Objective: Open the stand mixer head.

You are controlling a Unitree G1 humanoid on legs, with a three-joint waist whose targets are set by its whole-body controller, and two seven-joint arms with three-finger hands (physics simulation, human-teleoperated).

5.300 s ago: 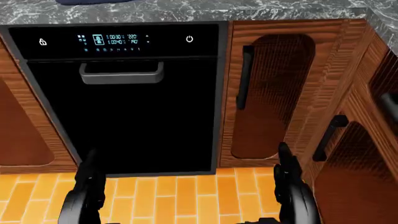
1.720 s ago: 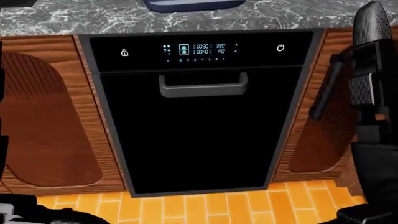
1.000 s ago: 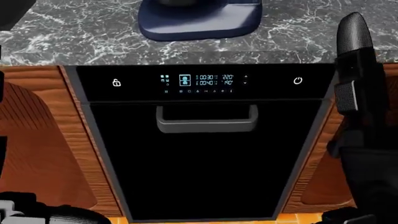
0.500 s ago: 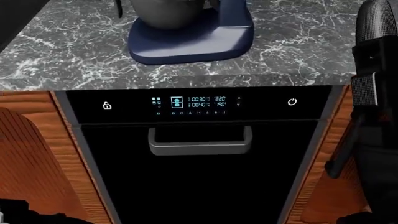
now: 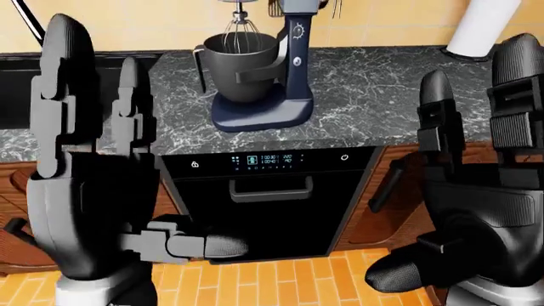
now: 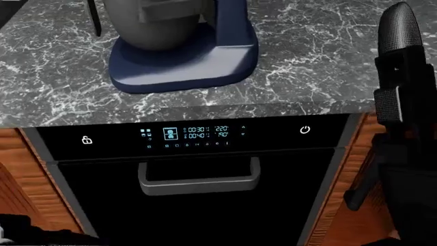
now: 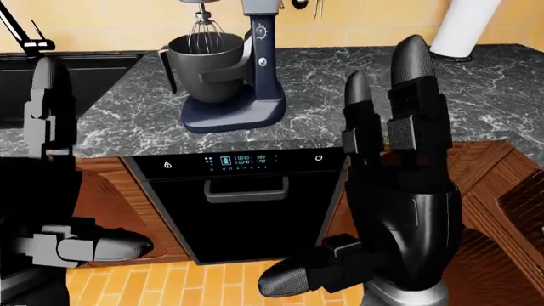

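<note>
The navy blue stand mixer (image 5: 293, 64) stands on the dark marble counter (image 5: 382, 83), near the top middle of the left-eye view. Its grey bowl (image 5: 240, 67) sits on the base, with the whisk (image 5: 240, 32) hanging into it. The mixer head is cut off by the top edge. The head view shows only the mixer base (image 6: 205, 64) and the bowl's bottom. My left hand (image 5: 136, 146) is open with fingers upright, low at the left and well short of the mixer. My right hand (image 7: 365, 166) is open with fingers upright, at the right and also apart from it.
A black built-in appliance (image 6: 198, 205) with a lit display and a grey handle (image 6: 198, 179) sits under the counter. Wooden cabinet doors (image 7: 476, 185) flank it. A white paper roll (image 5: 480, 25) stands at the top right. A dark sink (image 5: 13, 83) lies at the left. The floor (image 5: 280, 280) is orange tile.
The camera has tilted up and moved closer: the appliance front slid down the head view and the mixer base and bowl came in at the top. My right hand has risen at the right edge.
</note>
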